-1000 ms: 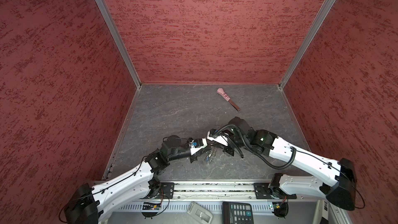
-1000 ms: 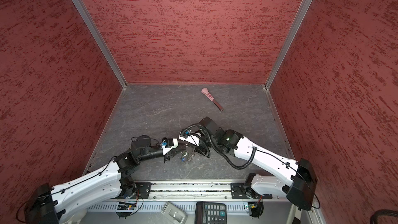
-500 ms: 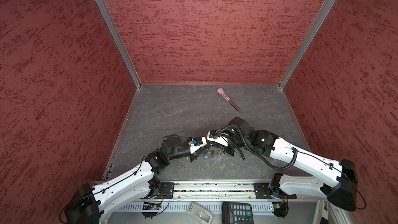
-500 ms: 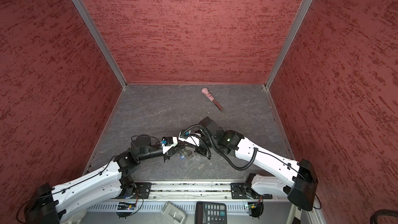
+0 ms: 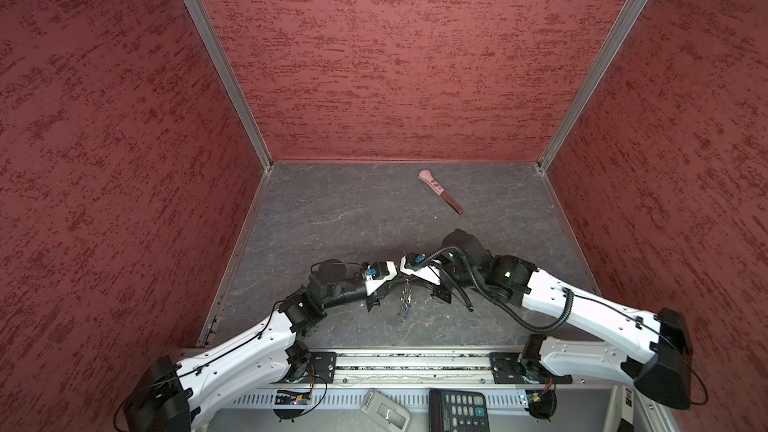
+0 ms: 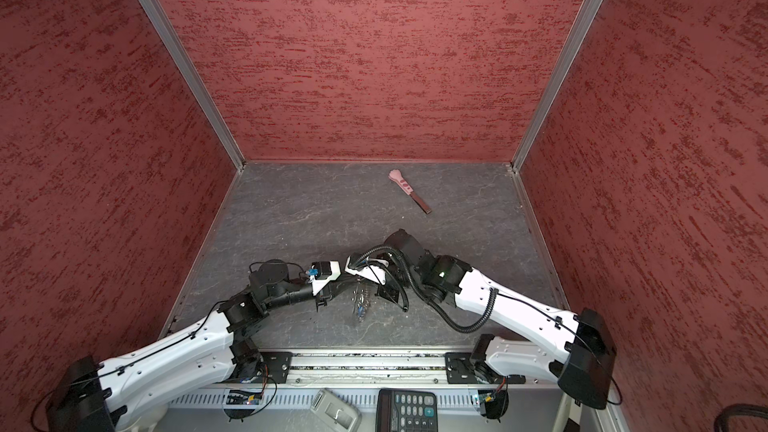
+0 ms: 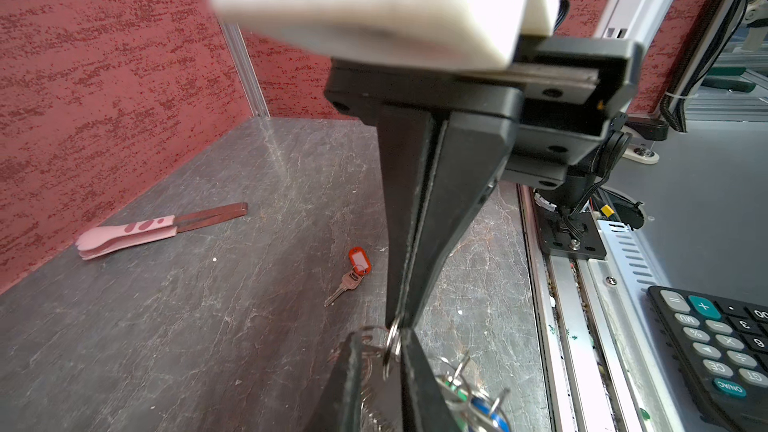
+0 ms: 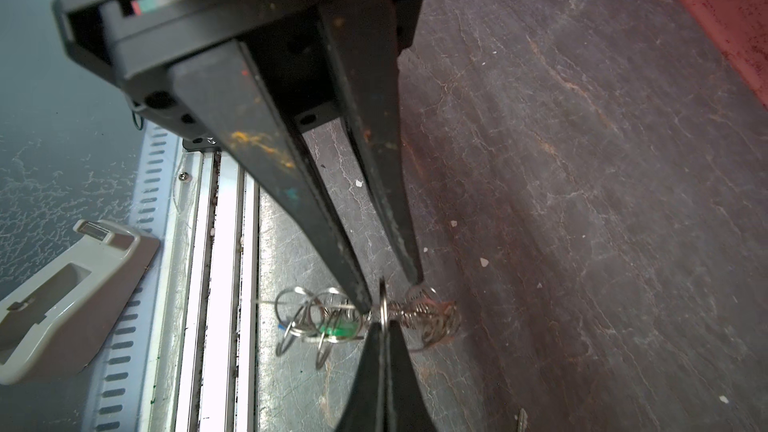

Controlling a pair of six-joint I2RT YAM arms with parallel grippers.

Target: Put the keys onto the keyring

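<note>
Now we are seeing the right pincer (image 8: 379, 332) pressing its jaws fully together on one silver ring of the keyring (image 8: 383, 305), pinching it at the very tips. Facing it tip to tip, the left pincer (image 7: 380, 340) is standing only narrowly parted, its fingers (image 7: 415, 376) straddling that same ring. We are not managing to tell whether the pads are touching the metal.

Both top views are showing the two pincers meeting over the front part of the tabletop (image 5: 332, 222). The rest of the keyring is dangling below them as a tangle of rings and chain, and we are unable to tell whether its lower end is reaching the surface.

Two keys are hanging in that tangle, with the green tag (image 8: 338, 328) and the blue tag (image 7: 484, 411) sitting among the loops. The red key (image 7: 352, 274) is lying flat on the tabletop, apart from the bunch, between the pincers and the tool (image 7: 137, 230). That tool is resting near the far edge, well apart from both arms. A calculator (image 5: 457, 409) is lying below the tabletop's front edge.
</note>
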